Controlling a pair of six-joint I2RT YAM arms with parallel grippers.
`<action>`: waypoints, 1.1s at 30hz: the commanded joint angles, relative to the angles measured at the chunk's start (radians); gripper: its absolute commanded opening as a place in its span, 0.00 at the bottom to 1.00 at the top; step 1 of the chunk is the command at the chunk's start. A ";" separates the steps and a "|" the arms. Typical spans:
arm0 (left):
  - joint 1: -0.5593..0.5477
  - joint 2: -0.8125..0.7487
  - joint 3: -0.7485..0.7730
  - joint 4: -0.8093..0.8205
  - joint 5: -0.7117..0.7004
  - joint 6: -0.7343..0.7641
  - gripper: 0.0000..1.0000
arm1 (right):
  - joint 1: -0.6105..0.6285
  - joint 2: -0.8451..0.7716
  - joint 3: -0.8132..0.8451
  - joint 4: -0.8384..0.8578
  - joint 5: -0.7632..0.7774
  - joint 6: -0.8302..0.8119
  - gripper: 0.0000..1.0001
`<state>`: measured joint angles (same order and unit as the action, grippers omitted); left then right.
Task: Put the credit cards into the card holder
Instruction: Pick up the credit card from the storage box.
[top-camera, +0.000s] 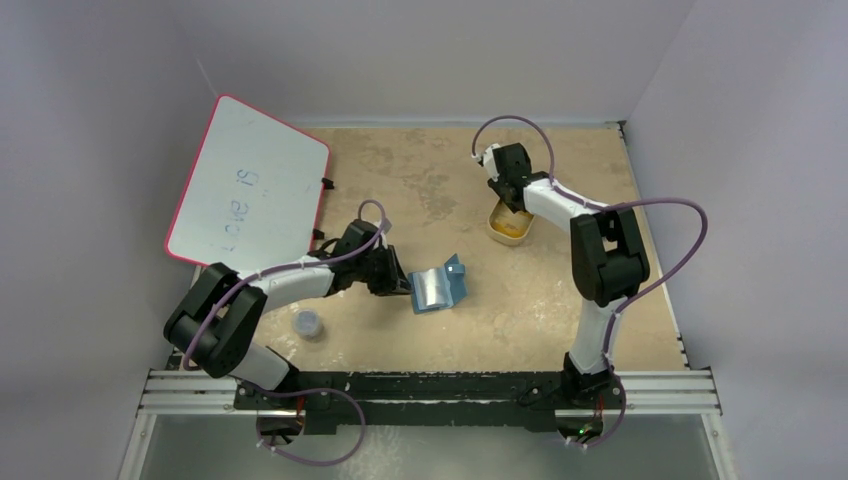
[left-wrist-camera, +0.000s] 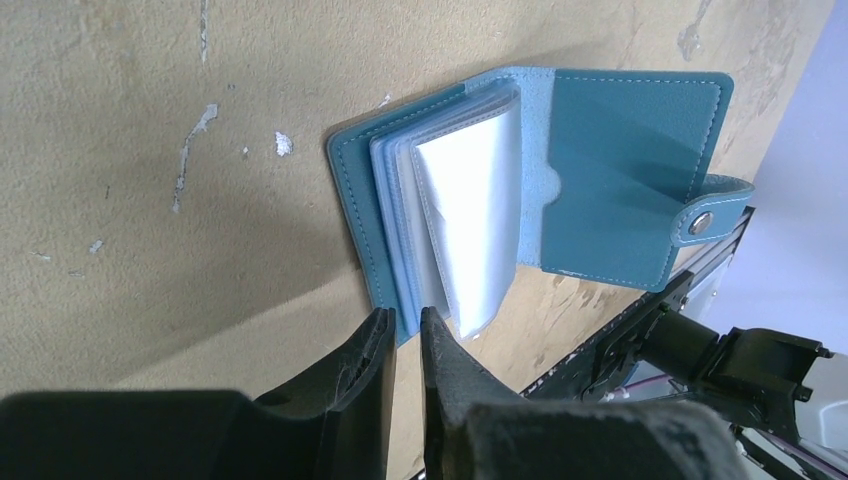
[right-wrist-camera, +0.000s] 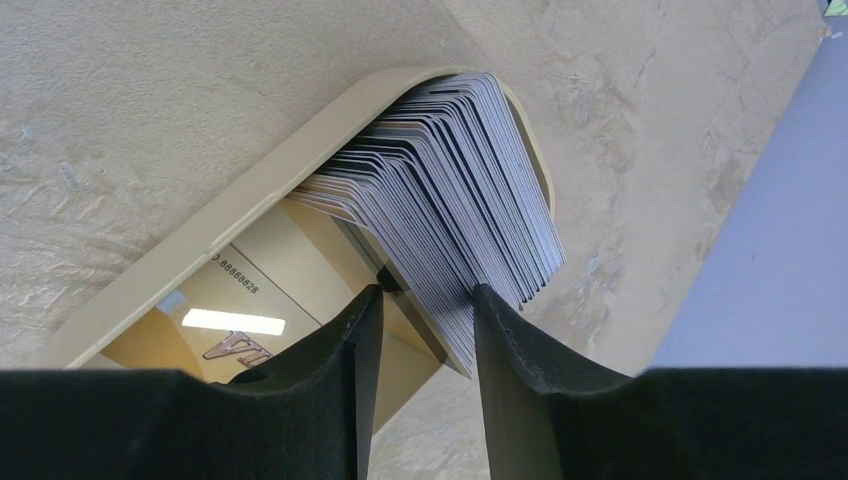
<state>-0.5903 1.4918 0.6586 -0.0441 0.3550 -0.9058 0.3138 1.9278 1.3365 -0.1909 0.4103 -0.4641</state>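
Teal-blue card holder (left-wrist-camera: 600, 170) lies open on the table (left-wrist-camera: 150, 150), its near cover edge at the tips of the left gripper (left-wrist-camera: 408, 335). The jaws are nearly closed, and a pinch cannot be confirmed. Right gripper (right-wrist-camera: 425, 320), fingers apart, straddles one corner of the credit cards (right-wrist-camera: 470, 180) fanned in the beige tray (right-wrist-camera: 230, 210).
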 joint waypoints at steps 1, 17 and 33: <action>-0.003 -0.024 -0.012 0.041 -0.006 -0.001 0.14 | -0.005 -0.051 0.048 -0.023 0.059 0.016 0.39; -0.004 -0.043 -0.019 0.051 -0.014 -0.031 0.15 | -0.004 -0.084 0.079 -0.046 0.078 0.018 0.24; -0.003 -0.220 0.013 -0.001 -0.091 -0.086 0.29 | 0.178 -0.185 0.259 -0.401 -0.163 0.229 0.00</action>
<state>-0.5903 1.3865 0.6247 -0.0643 0.3199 -0.9524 0.3885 1.8610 1.4982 -0.4385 0.3954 -0.3580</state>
